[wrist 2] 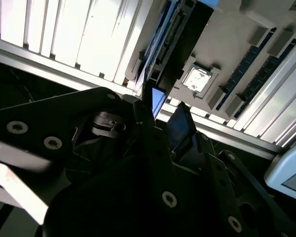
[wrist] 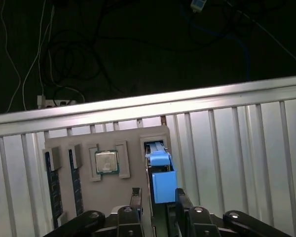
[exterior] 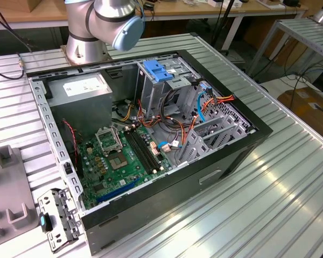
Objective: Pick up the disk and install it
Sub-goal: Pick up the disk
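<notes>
A: Where is the disk (wrist: 160, 173)?
B: Standing on edge in the grey tray (wrist: 130, 140), low centre, first wrist view.
A: Fingers (wrist: 183, 203)?
B: Straddling its blue rail; whether they are gripping it, cannot tell.

Blue-railed disk (wrist: 162, 180) on grey tray (wrist: 106, 185) — green motherboard (exterior: 123, 158), black case (exterior: 220, 161).

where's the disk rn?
In the first wrist view the disk stands on edge in a slot of the grey parts tray, beside the processor chip, with the gripper around its near end.
</notes>
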Available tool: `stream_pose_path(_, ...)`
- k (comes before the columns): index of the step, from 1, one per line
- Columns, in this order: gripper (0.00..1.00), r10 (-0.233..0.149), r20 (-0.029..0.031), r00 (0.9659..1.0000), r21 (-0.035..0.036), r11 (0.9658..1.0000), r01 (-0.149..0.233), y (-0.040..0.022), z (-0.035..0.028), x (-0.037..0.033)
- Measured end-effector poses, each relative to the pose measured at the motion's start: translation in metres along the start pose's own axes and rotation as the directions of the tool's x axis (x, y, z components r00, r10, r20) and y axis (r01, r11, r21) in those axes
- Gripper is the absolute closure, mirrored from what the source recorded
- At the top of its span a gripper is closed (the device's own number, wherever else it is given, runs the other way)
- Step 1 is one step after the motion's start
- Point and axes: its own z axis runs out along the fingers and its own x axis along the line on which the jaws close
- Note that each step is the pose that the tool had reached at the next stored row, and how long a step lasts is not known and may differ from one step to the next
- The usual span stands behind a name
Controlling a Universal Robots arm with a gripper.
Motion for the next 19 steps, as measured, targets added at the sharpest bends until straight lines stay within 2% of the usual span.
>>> stream_pose_path(3, 0.59, -0.021, -0.0001, 0.9998, 0.0012, 0.9998, 0.021, 0.0017, 0.0047, -0.001)
stream_pose_path(4, 0.53, -0.031, 0.0001, 0.9995, 0.0015, 0.9995, 0.031, 0.0025, 0.0067, -0.001)
stream_pose_path(5, 0.53, -0.048, 0.0004, 0.9988, 0.0022, 0.9988, 0.048, 0.0034, 0.0099, -0.001)
stream_pose_path(10, 0.53, -0.084, 0.001, 0.9965, 0.0035, 0.9965, 0.084, 0.0065, 0.0171, -0.0009)
stream_pose_path(11, 0.53, -0.088, 0.0011, 0.9961, 0.0045, 0.9961, 0.088, 0.0098, 0.0205, -0.0006)
stream_pose_path(13, 0.53, -0.089, 0.0012, 0.996, 0.0061, 0.996, 0.089, 0.0128, 0.0234, -0.0004)
stream_pose_path(15, 0.53, -0.086, 0.0012, 0.9963, 0.0063, 0.9962, 0.086, 0.0136, 0.031, -0.0005)
stream_pose_path(17, 0.53, -0.066, 0.0013, 0.9978, 0.0055, 0.9978, 0.066, 0.0129, 0.0355, -0.0009)
stream_pose_path(19, 0.53, -0.046, 0.0011, 0.9989, 0.0048, 0.9989, 0.046, 0.012, 0.0371, -0.001)
